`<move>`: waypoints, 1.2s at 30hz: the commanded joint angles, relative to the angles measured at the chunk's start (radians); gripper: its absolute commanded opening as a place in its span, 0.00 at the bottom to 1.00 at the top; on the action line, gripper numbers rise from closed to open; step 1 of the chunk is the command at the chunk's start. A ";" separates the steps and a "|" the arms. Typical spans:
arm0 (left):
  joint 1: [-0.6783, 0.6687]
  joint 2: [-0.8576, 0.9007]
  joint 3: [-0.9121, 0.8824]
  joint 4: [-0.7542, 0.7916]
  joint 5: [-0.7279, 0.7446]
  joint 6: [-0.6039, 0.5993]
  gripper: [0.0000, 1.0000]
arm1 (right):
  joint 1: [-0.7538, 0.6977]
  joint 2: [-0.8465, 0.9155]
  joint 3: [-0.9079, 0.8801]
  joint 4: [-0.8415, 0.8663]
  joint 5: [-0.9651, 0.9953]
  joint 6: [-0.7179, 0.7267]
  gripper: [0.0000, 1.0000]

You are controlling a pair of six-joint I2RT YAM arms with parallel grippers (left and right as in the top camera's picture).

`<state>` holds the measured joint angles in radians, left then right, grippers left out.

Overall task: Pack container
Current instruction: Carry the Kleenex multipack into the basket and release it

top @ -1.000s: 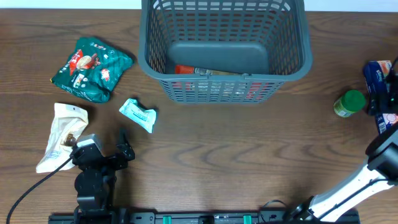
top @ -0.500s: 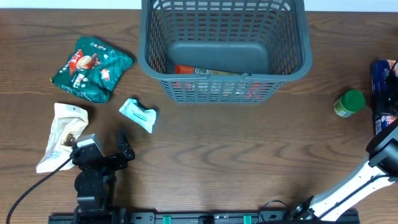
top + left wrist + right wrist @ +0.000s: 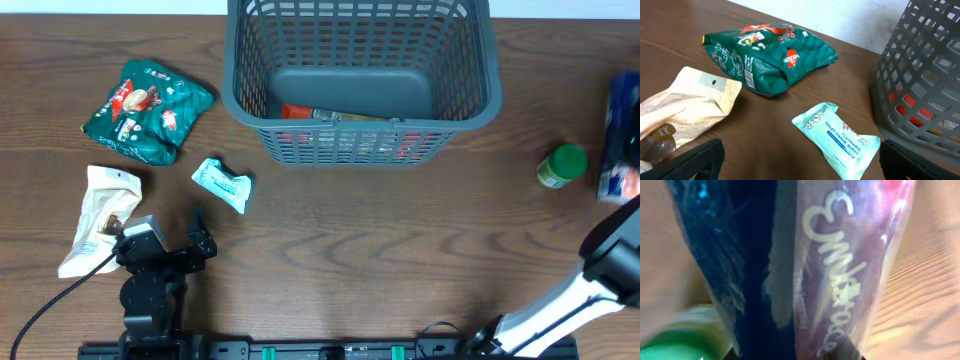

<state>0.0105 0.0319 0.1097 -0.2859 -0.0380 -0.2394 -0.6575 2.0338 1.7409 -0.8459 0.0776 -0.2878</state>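
On your far left, a cream paper pouch [image 3: 100, 215] lies flat on the brown wooden bench [image 3: 400, 260]. Beyond it, toward the far side, is a crumpled green foil snack bag [image 3: 148, 110] with red print.

The left gripper [image 3: 165, 242] sits low at the near edge, just right of the pouch. Its fingers are spread fully apart and nothing is between them. A small pale teal wipes packet [image 3: 837, 137] lies just in front of it, apart from both fingertips.

The container, a large dark grey plastic basket [image 3: 350, 145] with lattice sides, stands upright at the far middle of the bench. You can see a red-and-orange packet [image 3: 310, 113] lying against its near wall inside.

Further right, a small green-capped bottle [image 3: 562, 166] stands alone, well apart from the basket.

At the right edge, the right gripper [image 3: 628, 152] is closed almost completely. It appears to be pinching a glossy dark blue packet [image 3: 840, 270] with pale script lettering. The overhead view is blurred there, and the packet fills the wrist view, hiding the fingers.
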 commanded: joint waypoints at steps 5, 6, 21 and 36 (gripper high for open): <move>0.003 -0.001 -0.016 -0.021 -0.019 -0.005 0.99 | 0.135 -0.283 0.181 -0.092 -0.084 0.051 0.01; 0.003 -0.001 -0.016 -0.021 -0.019 -0.005 0.99 | 0.158 -0.306 0.196 -0.102 -0.097 0.047 0.02; 0.003 -0.001 -0.016 -0.021 -0.019 -0.005 0.99 | 0.784 -0.458 0.254 -0.081 -0.194 -0.361 0.01; 0.003 -0.001 -0.016 -0.021 -0.018 -0.005 0.99 | 0.986 -0.287 0.254 -0.118 -0.227 -0.560 0.01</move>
<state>0.0105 0.0319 0.1097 -0.2859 -0.0380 -0.2394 0.3367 1.7020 1.9766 -0.9569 -0.1562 -0.8143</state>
